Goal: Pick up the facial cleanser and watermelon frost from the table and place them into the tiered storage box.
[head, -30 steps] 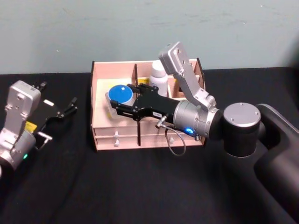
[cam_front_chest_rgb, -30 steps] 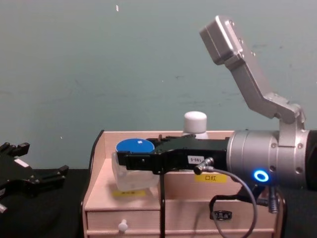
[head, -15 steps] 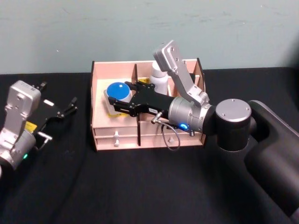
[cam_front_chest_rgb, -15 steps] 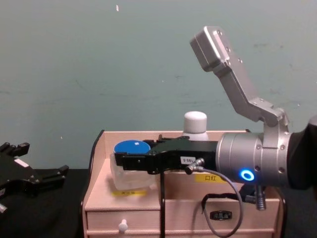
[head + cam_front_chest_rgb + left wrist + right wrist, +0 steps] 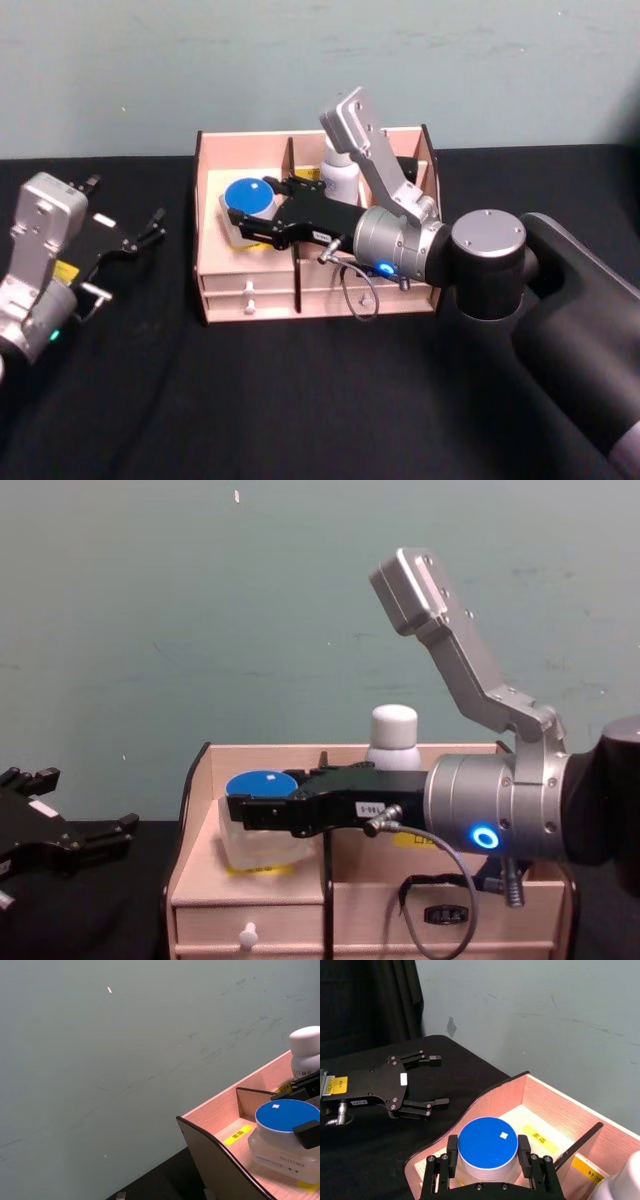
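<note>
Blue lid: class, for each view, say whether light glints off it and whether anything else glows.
Head view: the lid shows a faint pale spot; a blue light glows on the right arm. Right wrist view: a small white spot on the lid, glint or sticker, cannot tell, between the right gripper's jaws. Chest view: the light shows as a bright ring.

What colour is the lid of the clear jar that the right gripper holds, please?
Blue lid, with a small white mark; clearest in the right wrist view.
</note>
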`<move>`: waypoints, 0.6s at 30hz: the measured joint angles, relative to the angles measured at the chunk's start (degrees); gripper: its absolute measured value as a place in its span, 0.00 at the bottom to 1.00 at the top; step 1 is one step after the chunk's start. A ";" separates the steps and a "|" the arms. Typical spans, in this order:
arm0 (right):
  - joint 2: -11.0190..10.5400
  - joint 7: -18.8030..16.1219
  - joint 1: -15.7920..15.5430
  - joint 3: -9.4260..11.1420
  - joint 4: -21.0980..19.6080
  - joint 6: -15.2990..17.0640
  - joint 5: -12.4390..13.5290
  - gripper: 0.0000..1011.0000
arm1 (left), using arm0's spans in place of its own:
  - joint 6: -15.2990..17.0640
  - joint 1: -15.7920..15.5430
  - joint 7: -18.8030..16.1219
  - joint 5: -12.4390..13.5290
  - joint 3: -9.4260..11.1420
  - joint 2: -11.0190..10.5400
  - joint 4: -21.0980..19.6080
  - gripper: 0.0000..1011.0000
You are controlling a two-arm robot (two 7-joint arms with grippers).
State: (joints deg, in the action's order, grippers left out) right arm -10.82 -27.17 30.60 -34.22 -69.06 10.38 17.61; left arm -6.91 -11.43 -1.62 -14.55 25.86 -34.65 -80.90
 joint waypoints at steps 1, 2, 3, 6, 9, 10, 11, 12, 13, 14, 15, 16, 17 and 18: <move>0.04 -0.01 0.04 0.00 0.09 0.01 -0.05 0.72 | 0.00 0.00 0.00 0.00 0.00 0.00 0.00 0.99; 0.07 0.00 0.05 0.00 0.12 0.09 -0.11 0.72 | 0.00 0.00 0.00 0.00 0.00 0.00 0.00 0.99; 0.09 0.03 0.05 0.00 0.13 0.18 -0.13 0.72 | 0.00 0.00 0.00 0.00 0.00 0.00 0.00 0.99; 0.13 0.09 0.06 0.02 0.14 0.45 -0.20 0.72 | 0.00 0.00 0.00 0.00 0.00 0.00 0.00 0.99; 0.13 0.10 0.06 0.03 0.14 0.48 -0.21 0.72 | 0.00 0.00 0.00 0.00 0.00 0.00 0.00 0.99; 0.13 0.11 0.06 0.03 0.14 0.49 -0.21 0.72 | 0.00 0.00 0.00 0.00 0.00 0.00 0.00 0.99; 0.09 0.14 0.06 0.03 0.15 0.63 -0.27 0.73 | 0.00 0.00 0.00 0.00 0.00 0.00 0.00 0.99; 0.07 0.13 0.05 0.03 0.17 0.65 -0.28 0.74 | 0.00 0.00 0.00 0.00 0.00 0.00 0.00 0.99; 0.09 0.13 0.05 0.03 0.16 0.66 -0.29 0.75 | 0.00 0.00 0.00 0.00 0.00 0.00 0.00 0.99; 0.08 0.13 0.05 0.03 0.17 0.66 -0.29 0.81 | 0.00 0.00 0.00 0.00 0.00 0.00 0.00 0.99; 0.08 0.13 0.04 0.03 0.17 0.66 -0.29 0.82 | 0.00 0.00 0.00 0.00 0.00 0.00 0.00 0.99; 0.08 0.13 0.05 0.03 0.17 0.67 -0.29 0.84 | 0.00 0.00 0.00 0.00 0.00 0.00 0.00 0.99; 0.13 0.19 0.20 0.00 0.35 0.73 -0.52 0.88 | 0.00 0.00 0.00 0.00 0.00 0.00 0.00 0.99; 0.11 0.22 0.18 0.05 0.27 0.53 -0.54 0.91 | 0.00 0.00 0.00 0.00 0.00 0.00 0.00 0.99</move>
State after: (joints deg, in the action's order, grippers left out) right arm -10.71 -26.95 30.78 -34.17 -68.80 10.91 17.07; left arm -6.91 -11.43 -1.62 -14.55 25.86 -34.64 -80.90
